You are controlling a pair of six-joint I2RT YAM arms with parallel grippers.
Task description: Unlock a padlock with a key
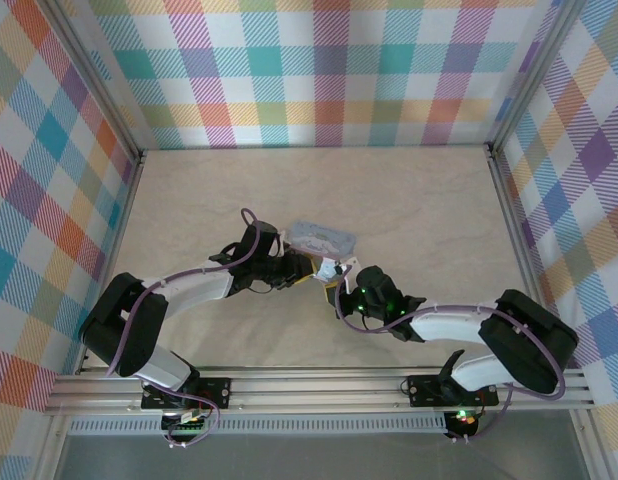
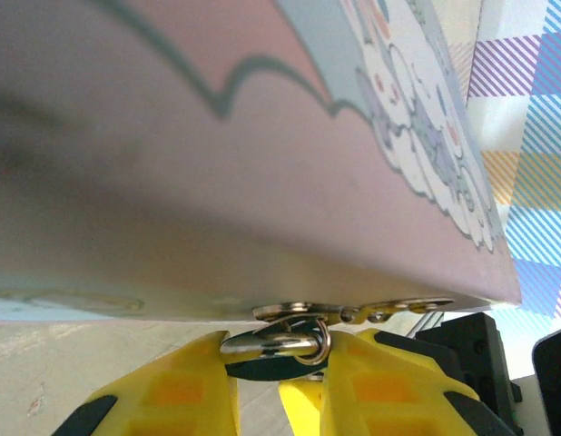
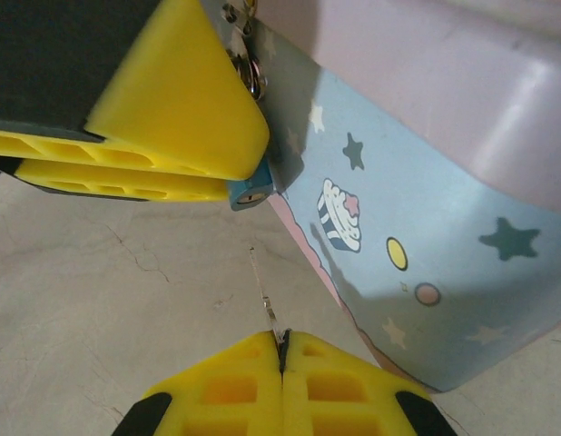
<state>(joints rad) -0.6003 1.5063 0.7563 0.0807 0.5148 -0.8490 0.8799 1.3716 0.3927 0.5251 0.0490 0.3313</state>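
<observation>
Near the middle of the beige marbled table (image 1: 189,200), the left claw (image 2: 279,381) is clamped on the padlock (image 3: 251,193), at the corner of the pale blue tin (image 3: 444,300). The right claw (image 3: 282,359) pinches a thin key (image 3: 270,309) near it. The tin is printed with a cupcake (image 3: 341,214) and stars (image 3: 509,241). The walls (image 1: 329,70) are plaid.

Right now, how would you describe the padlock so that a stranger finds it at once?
Find the pale blue tin with stars. At its corner, the left arm's yellow fingers pinch the padlock: a tiny blue body with a silvery loop, far smaller than the tin.
</observation>
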